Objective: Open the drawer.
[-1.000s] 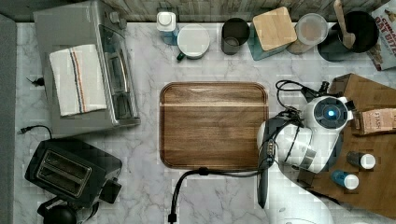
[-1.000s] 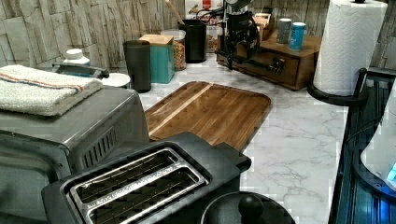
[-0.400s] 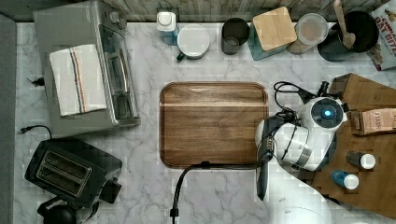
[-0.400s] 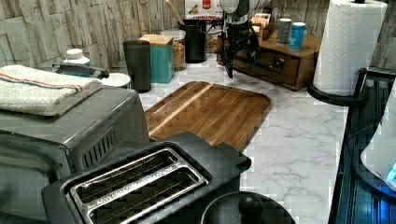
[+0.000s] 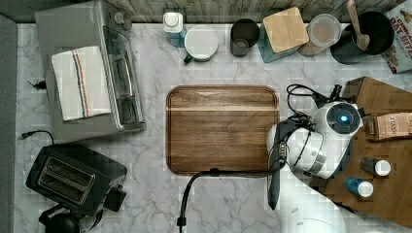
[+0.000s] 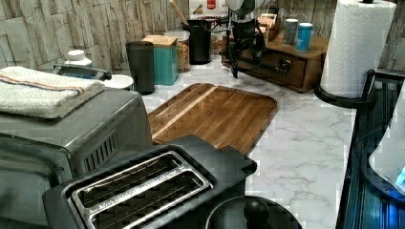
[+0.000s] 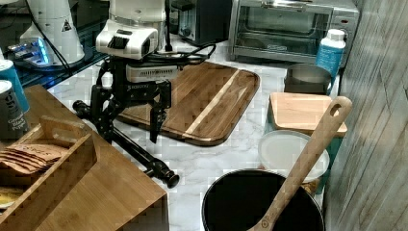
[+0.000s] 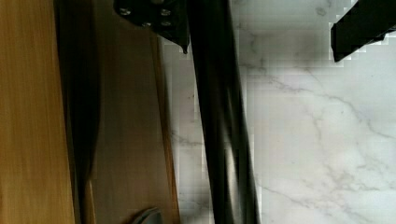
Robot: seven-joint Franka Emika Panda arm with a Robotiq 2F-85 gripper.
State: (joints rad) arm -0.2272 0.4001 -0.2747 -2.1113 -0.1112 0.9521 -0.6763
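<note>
The drawer [image 6: 269,61] is a wide brown wooden front in the cabinet [image 5: 384,199], with a long black bar handle [image 7: 139,156] across it. In the wrist view the handle [image 8: 219,121] runs between the two fingers, with the drawer front [image 8: 126,121] right beside it. My gripper [image 7: 130,135] is open and straddles the handle: one finger [image 7: 103,118] sits on the drawer side, the other finger [image 7: 158,120] hangs over the marble. In the left view the gripper [image 6: 247,64] hangs in front of the drawer. The white wrist [image 5: 342,119] covers it in the top view.
A wooden cutting board [image 5: 222,128] lies on the marble counter beside the cabinet. Jars [image 5: 367,187] and a wooden rack [image 7: 45,159] stand on the cabinet top. Canisters and a black pot [image 7: 262,202] line the back wall. A toaster oven [image 5: 87,73], a toaster [image 5: 73,177] and a paper towel roll [image 6: 356,45] stand further off.
The arm has come down a little in front of the cabinet, bringing the gripper lower around the handle. The drawer front has not visibly moved.
</note>
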